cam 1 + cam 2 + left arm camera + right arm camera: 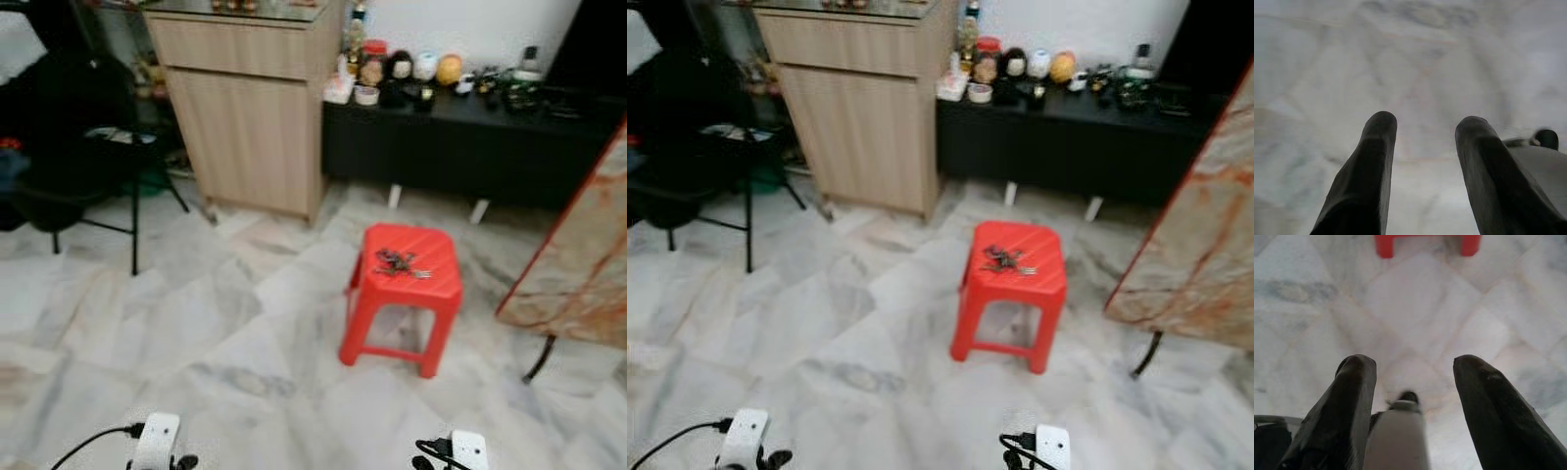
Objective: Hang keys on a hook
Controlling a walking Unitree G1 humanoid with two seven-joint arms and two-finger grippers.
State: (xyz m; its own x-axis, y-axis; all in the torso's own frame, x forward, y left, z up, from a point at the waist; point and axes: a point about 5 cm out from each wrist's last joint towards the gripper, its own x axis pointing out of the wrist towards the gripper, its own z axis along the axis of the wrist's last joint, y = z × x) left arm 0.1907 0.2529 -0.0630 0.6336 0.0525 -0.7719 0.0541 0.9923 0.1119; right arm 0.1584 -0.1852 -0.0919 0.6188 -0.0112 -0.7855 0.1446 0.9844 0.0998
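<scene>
A bunch of dark keys (397, 262) lies on top of a red plastic stool (404, 294) standing on the marble floor ahead, slightly to the right. My left gripper (1425, 132) hangs low over the floor, open, with nothing between its black fingers (1369, 171). My right gripper (1413, 369) is open too and hangs above the floor tiles, with the stool's legs (1425, 245) a good way beyond it. Both wrists (157, 443) show at the bottom edge of the eye views. I see no hook.
A wooden cabinet (250, 117) stands at the back left, a low black bench (460, 137) with jars and trinkets beside it. A black chair (69, 147) is at the left. A marble-patterned tabletop (583, 255) juts in from the right on a thin leg.
</scene>
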